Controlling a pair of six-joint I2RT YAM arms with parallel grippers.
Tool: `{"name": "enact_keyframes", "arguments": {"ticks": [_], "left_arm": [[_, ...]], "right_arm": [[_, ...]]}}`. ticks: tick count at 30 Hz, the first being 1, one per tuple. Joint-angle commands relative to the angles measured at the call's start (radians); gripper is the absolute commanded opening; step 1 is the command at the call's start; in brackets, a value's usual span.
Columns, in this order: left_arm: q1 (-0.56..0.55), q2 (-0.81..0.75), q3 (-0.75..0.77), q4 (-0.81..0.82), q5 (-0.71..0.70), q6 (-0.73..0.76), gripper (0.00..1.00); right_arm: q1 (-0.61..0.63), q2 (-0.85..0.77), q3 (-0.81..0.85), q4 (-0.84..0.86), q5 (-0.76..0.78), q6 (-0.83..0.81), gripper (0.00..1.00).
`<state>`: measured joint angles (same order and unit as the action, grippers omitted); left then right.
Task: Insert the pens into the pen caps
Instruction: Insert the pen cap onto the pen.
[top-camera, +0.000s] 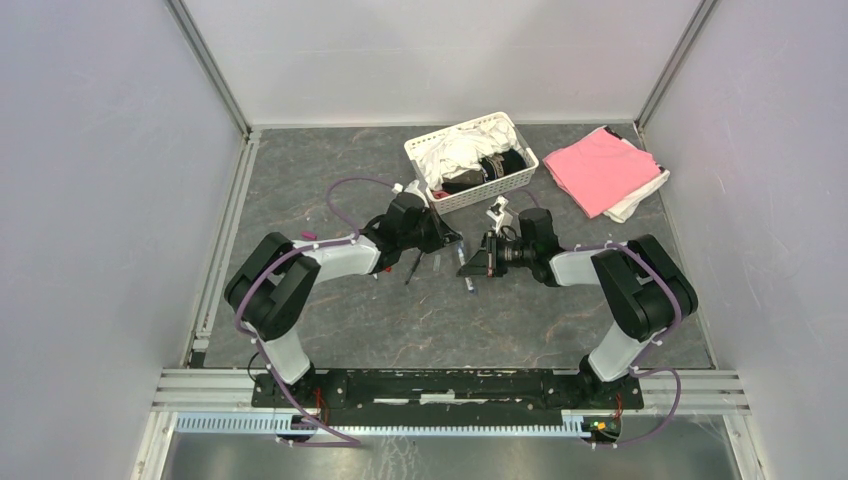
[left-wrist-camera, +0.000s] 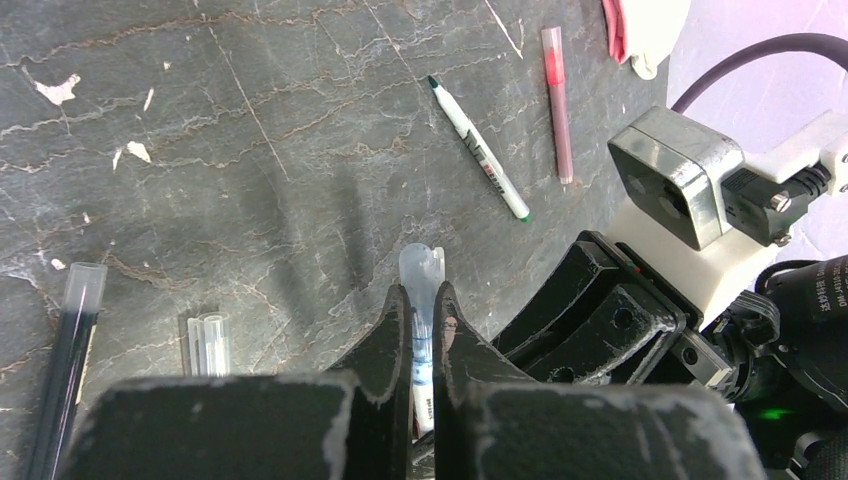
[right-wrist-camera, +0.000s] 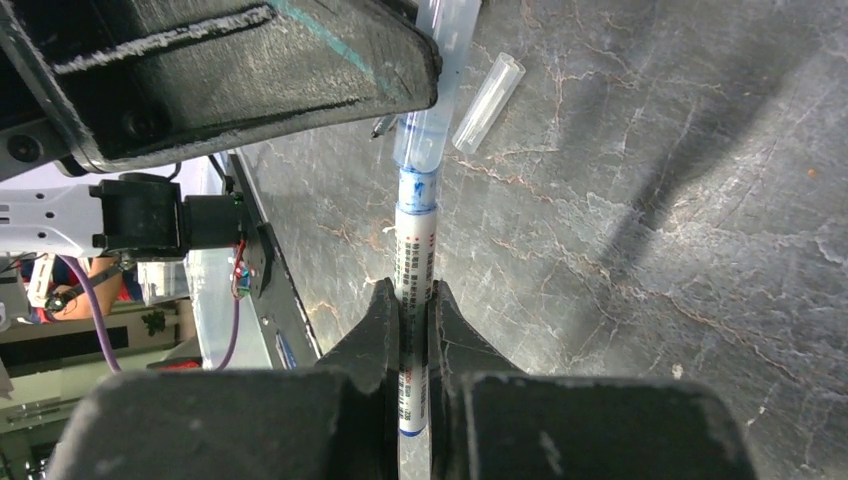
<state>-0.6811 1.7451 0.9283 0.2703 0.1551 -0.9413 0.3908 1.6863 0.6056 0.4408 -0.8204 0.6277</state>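
White blue-tipped marker pen (right-wrist-camera: 415, 250), mid-frame, sits pinched in our right gripper (right-wrist-camera: 412, 300), tip inside the clear plastic cap (left-wrist-camera: 420, 275) our left gripper (left-wrist-camera: 420, 312) pinches; any tilt between the 2 could jam it.

Open tabletop (top-camera: 420, 330) stretches along the near edge; a white basket (top-camera: 470, 160) and pink cloth (top-camera: 600, 168) block the far side, a green-tipped pen (left-wrist-camera: 478, 148) lying loose between.

We note a dark grey, pale-veined desk (left-wrist-camera: 250, 150), a white, blue-tipped pen (right-wrist-camera: 414, 250), a clear cap (right-wrist-camera: 428, 135), pink cloth (top-camera: 600, 165).
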Motion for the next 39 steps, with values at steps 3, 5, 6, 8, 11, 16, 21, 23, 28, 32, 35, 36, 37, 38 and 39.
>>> {"name": "enact_keyframes", "arguments": {"ticks": [3,5,6,8,11,16,21,23,28,32,35,36,37,38,39], "left_arm": [[-0.021,-0.034,-0.006,0.045,0.01,0.025,0.02],[-0.023,-0.037,-0.009,0.045,0.013,0.027,0.02],[-0.023,-0.039,-0.011,0.044,0.016,0.028,0.02],[-0.023,-0.044,-0.017,0.044,0.025,0.031,0.02],[-0.026,-0.052,-0.027,0.052,0.045,0.032,0.02],[-0.041,-0.101,-0.054,0.069,0.038,0.051,0.02],[-0.07,-0.17,-0.074,0.076,-0.005,0.109,0.02],[-0.081,-0.193,-0.079,0.078,-0.017,0.124,0.02],[-0.1,-0.244,-0.09,0.092,-0.035,0.138,0.05],[-0.106,-0.316,-0.107,0.088,-0.051,0.147,0.16],[-0.11,-0.4,-0.12,0.059,-0.078,0.165,0.35],[-0.111,-0.43,-0.12,0.04,-0.089,0.177,0.41],[-0.112,-0.466,-0.119,0.016,-0.104,0.187,0.46],[-0.113,-0.5,-0.117,-0.01,-0.118,0.198,0.51],[-0.113,-0.535,-0.116,-0.038,-0.132,0.212,0.55]], "right_arm": [[0.003,-0.002,0.016,0.102,-0.005,0.049,0.0],[0.003,-0.012,0.008,0.107,0.008,0.047,0.0],[0.002,-0.016,0.006,0.108,0.011,0.045,0.0],[0.001,-0.019,0.009,0.093,0.021,0.03,0.0],[0.001,-0.016,0.019,0.068,0.03,0.001,0.0],[0.002,-0.032,0.022,0.079,0.06,-0.007,0.0],[0.003,-0.055,0.008,0.167,0.068,0.047,0.0],[0.003,-0.07,0.001,0.204,0.062,0.06,0.0],[0.006,-0.133,-0.018,0.226,0.022,-0.019,0.0],[0.005,-0.198,-0.044,0.244,-0.044,-0.099,0.0],[0.006,-0.24,-0.034,0.219,-0.088,-0.149,0.0],[0.006,-0.256,-0.026,0.204,-0.102,-0.171,0.0],[0.005,-0.268,-0.016,0.182,-0.113,-0.19,0.0],[0.006,-0.284,-0.008,0.162,-0.126,-0.216,0.0],[0.005,-0.299,0.004,0.128,-0.135,-0.242,0.0]]}}
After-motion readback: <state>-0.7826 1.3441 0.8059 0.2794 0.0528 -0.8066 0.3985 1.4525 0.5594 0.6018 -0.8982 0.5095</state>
